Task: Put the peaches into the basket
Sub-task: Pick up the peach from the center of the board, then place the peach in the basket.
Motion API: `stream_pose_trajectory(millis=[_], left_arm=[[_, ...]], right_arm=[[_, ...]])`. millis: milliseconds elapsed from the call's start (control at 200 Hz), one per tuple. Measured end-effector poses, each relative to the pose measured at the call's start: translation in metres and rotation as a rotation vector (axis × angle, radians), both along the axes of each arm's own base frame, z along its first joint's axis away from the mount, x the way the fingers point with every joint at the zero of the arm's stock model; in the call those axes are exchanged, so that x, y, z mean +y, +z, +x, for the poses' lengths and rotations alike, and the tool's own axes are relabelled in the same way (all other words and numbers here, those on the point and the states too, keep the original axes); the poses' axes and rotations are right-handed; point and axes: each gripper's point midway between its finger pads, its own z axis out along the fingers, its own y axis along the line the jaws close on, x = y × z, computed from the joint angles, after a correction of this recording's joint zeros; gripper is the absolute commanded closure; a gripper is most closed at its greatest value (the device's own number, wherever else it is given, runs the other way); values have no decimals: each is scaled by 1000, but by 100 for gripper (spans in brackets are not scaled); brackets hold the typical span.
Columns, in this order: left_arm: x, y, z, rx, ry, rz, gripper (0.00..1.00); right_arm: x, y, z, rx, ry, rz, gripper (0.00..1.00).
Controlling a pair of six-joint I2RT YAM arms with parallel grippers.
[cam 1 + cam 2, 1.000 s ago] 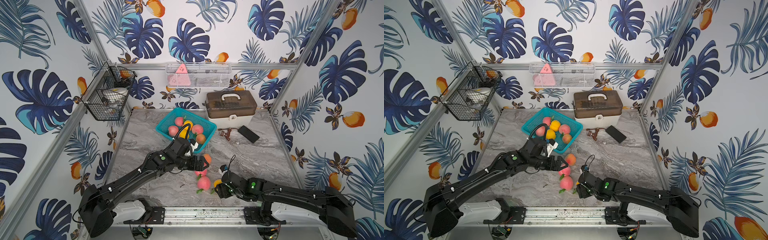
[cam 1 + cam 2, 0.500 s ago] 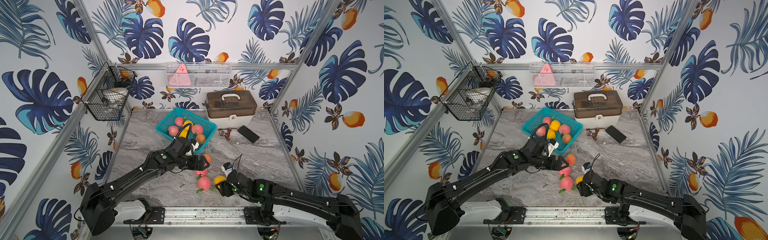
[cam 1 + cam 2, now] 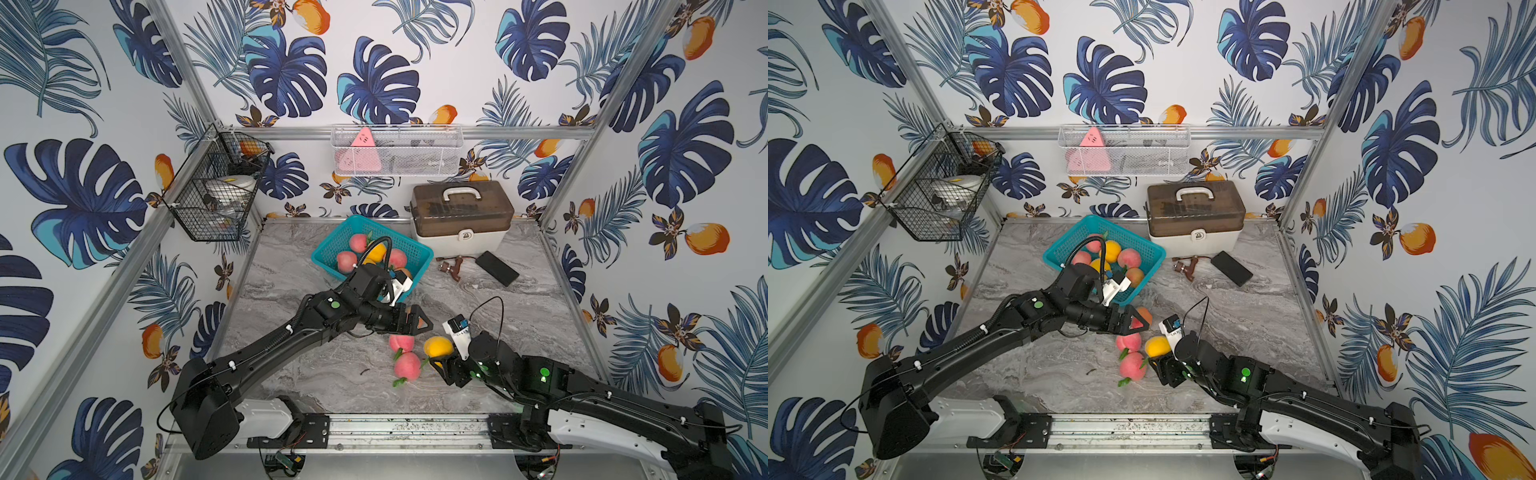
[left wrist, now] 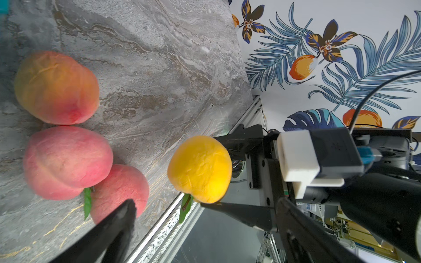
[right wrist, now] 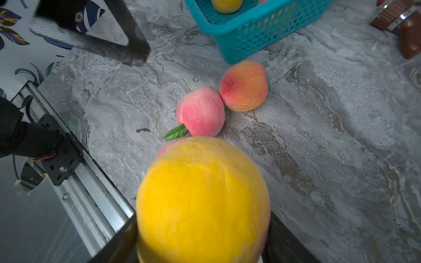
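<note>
A grey marbled worktop point(image 3: 299, 374) sits inside a booth papered with blue leaves. Left of centre, at the back, we see the teal basket point(image 3: 409, 249) with about six peaches point(image 3: 1128, 257) already inside it.

Just in front of it the left gripper point(image 3: 417, 321) hangs well above the worktop, its fingers spread as wide as they go and holding nothing. Beneath and beside it, three loose peaches point(image 5: 201, 111) lie in a touching row on the worktop. The one nearest the basket is orange-pink, and the other two are pink with green leaves.

To their right, the right gripper point(image 3: 439, 354) has its fingers closed on a yellow peach point(image 5: 202, 195), raised off the worktop near the front edge.

We judge the step in hand to be the carry: this fruit is picked up but not yet delivered. The next move calls for bringing it to the open left gripper and handing it over.

Farther right stands a brown-lidded box point(image 3: 461, 208). We can read no brand, label or writing anywhere.
</note>
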Motion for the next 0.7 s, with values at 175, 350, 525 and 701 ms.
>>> stream_pose_trajectory(millis=[175,350,525,701], left_arm=[[-8,8,1,-6,-40,-15,1],[-10,12,1,-9,-62,-15,1],[-10,12,1,-4,-63,-11,1],[-10,10,0,3,-65,-8,1]], right_arm=[[13,19,5,-91,69,10,29],[23,34,10,-176,124,2,28],[28,42,13,-222,144,15,27],[30,46,14,-248,147,28,27]])
